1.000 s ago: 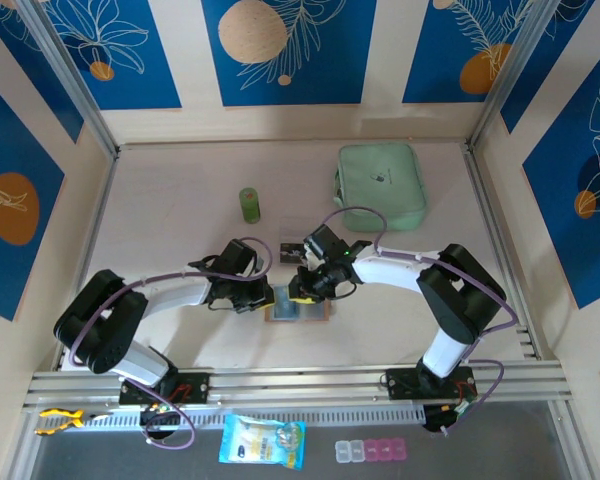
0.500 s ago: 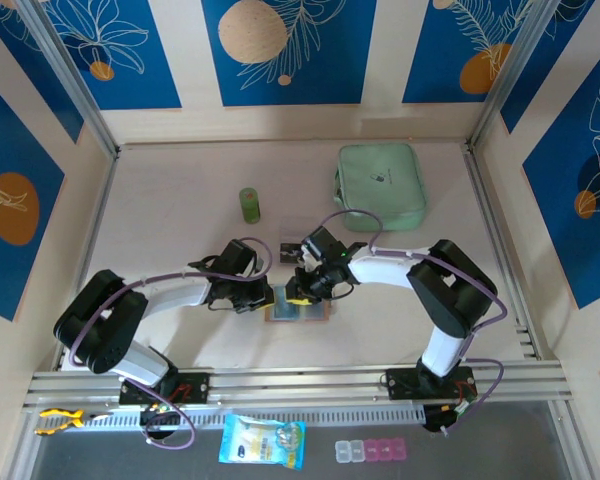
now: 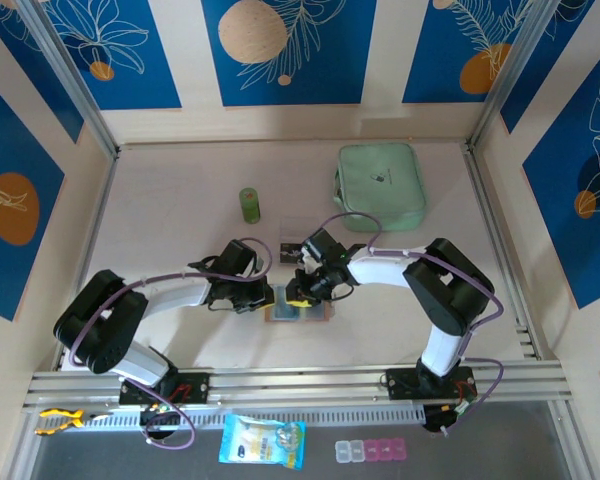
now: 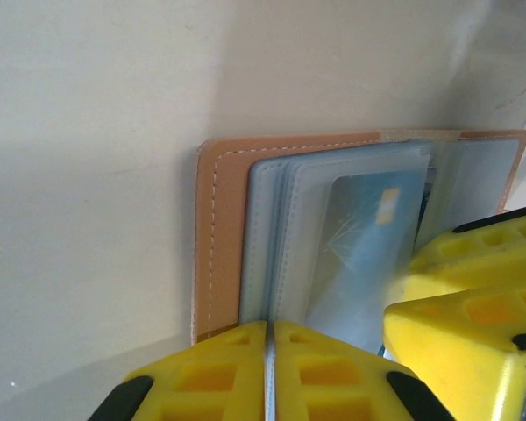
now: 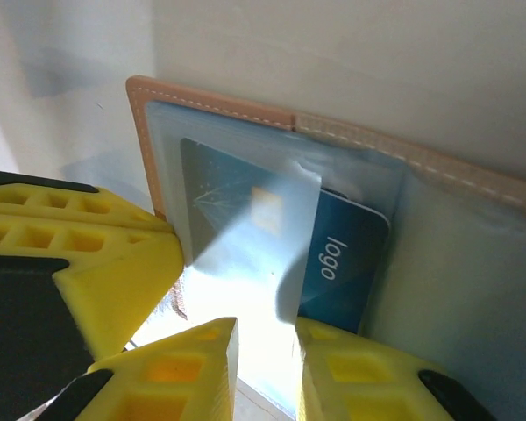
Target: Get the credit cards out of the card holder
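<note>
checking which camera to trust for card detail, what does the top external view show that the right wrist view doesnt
Top external adds the wider table: a large mint-green zip pouch and a small green cylinder at the back.
Right wrist adds the detail: a dark blue card printed "logo" and a blue chip card under a clear sleeve.
Both show the open pinkish-tan stitched folding card holder lying on the table, with the right end effector over it.

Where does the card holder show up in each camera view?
Top external: card holder just below frame centre.
Left wrist: centre to right, tan edge leftmost.
Right wrist: upper half, tan border on top.
Shared landmark: the blue chip card, in both wrist views.
</note>
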